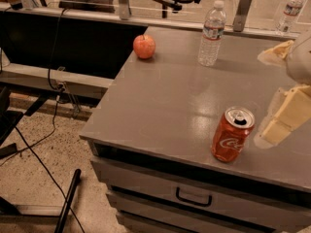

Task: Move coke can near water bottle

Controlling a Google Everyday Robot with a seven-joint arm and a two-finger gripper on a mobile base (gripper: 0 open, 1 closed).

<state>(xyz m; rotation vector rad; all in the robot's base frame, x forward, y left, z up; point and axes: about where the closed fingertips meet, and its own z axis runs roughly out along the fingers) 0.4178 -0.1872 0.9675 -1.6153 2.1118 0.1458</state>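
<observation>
The small red-orange aluminium coke can [233, 135] stands upright near the front edge of the grey worktop [165, 101]. The tall clear ribbed plastic water bottle [212, 33] stands near the rear edge, well apart, with bare surface between them. The cream pincer [282, 123] hangs just right of the can; it is open.

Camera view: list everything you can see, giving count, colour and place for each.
table: 1, grey, centre and right
drawers: 3, grey, the top one with a black handle, under the table's front edge
coke can: 1, red, upright near the table's front right
water bottle: 1, clear with a white cap, upright at the table's far side
apple: 1, red, far left corner of the table
far bottle: 1, clear, beyond the table, top right
black bar: 1, on the floor, lower left
gripper: 1, cream, right edge, beside the coke can
</observation>
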